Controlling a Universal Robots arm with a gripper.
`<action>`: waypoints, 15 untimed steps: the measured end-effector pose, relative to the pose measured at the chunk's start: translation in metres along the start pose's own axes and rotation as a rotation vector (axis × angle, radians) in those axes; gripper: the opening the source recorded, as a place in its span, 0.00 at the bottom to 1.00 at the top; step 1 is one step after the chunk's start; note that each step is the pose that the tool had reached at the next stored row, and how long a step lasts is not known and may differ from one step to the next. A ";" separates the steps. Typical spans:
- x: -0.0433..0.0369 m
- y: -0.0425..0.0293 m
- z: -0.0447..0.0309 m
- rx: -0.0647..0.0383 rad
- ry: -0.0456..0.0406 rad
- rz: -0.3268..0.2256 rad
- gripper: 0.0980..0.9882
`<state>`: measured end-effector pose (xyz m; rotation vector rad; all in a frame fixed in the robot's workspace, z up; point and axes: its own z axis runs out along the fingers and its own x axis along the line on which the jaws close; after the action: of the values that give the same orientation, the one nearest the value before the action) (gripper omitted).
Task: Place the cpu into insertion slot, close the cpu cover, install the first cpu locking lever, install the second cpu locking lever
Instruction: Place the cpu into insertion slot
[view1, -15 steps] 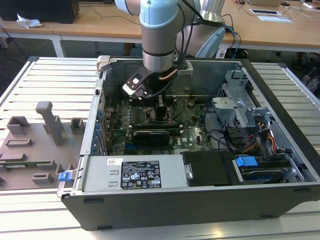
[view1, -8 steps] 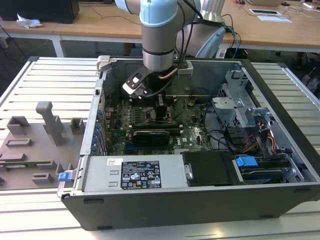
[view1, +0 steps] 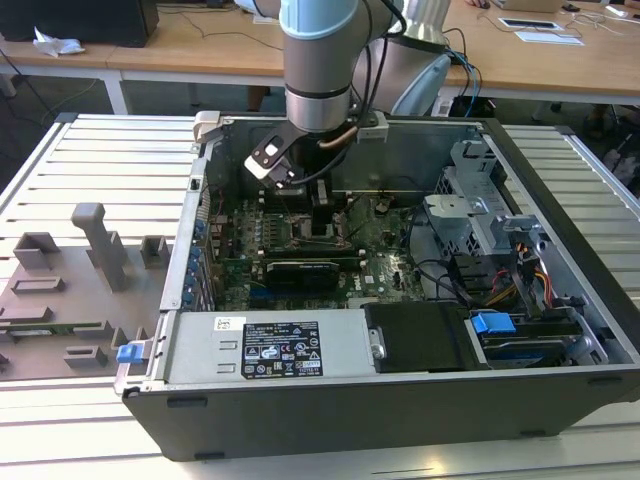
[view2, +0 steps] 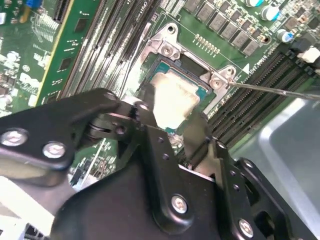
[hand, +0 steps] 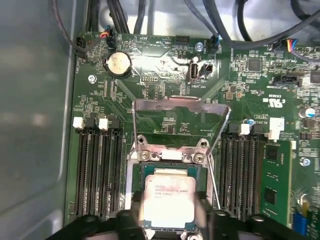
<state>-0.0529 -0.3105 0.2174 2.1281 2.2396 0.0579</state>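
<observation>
In both wrist views the cpu (hand: 167, 192) (view2: 172, 95), a silver-topped square chip with a thin green rim, lies level in or just over the insertion slot (hand: 136, 172) (view2: 165, 64). My gripper (hand: 168, 220) (view2: 170, 120) is down over it, one black finger against each of two opposite edges of the chip. The cpu cover (hand: 180, 104), a thin metal frame with a large window, stands flipped open beyond the socket. A thin wire locking lever (hand: 216, 182) (view2: 280, 90) runs unlatched beside the socket. In the exterior view the gripper (view1: 325, 215) reaches into the open computer case (view1: 560, 215).
Long black memory slots (hand: 97, 170) flank the socket, with a green memory module (hand: 277, 180) on one side. A coin battery (hand: 117, 62) and cables (hand: 235, 30) lie past the cover. A black card (view1: 300, 270), the power supply (view1: 270, 345) and grey fixtures (view1: 100, 240) show in the exterior view.
</observation>
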 end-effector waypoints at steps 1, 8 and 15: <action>0.0000 0.0002 -0.0038 0.000 0.0000 0.000 0.35; 0.0009 0.0014 -0.0201 0.000 -0.0001 0.000 0.19; 0.0009 0.0024 -0.0368 0.000 0.0000 0.000 0.01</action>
<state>-0.0528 -0.3091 0.2542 2.1281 2.2396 0.0577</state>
